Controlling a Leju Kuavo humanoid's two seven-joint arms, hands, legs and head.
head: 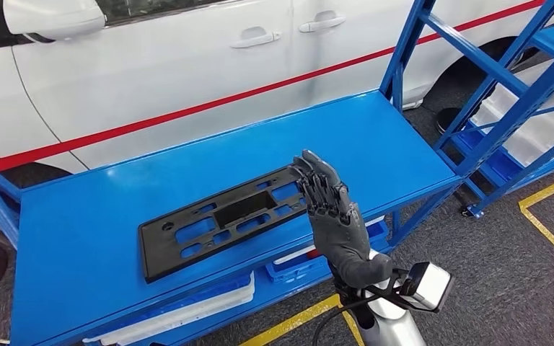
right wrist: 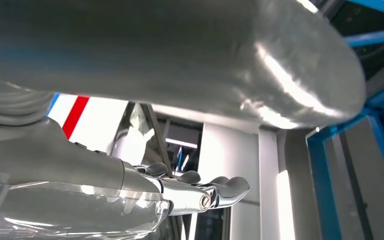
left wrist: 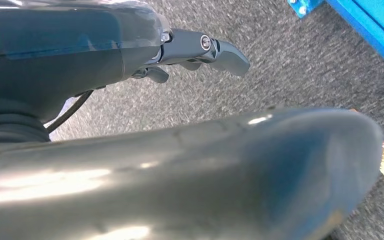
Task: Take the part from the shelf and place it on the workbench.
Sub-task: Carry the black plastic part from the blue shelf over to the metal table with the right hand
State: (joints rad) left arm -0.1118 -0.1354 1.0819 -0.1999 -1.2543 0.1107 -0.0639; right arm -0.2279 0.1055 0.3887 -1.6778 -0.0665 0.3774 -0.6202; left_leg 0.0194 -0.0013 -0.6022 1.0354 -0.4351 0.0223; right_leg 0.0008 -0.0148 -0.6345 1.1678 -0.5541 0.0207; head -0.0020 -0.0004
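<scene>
Part (head: 223, 220) (unlabelled) on blue workbench (head: 101, 216)

The worktop (head: 115, 209) is bright glossy blue, and the part (head: 220, 223) lying on it is matt black (blue shows through its cut-outs). The right hand (head: 332, 213) is dark grey, on a silver arm. Behind, a white car (head: 187, 65) has a thin red barrier belt stretched in front of its doors. The shelf frame (head: 505, 94) is the same blue. The floor (head: 490, 274) is speckled grey with yellow lines. The left hand (left wrist: 200, 50) is dark grey too.
</scene>
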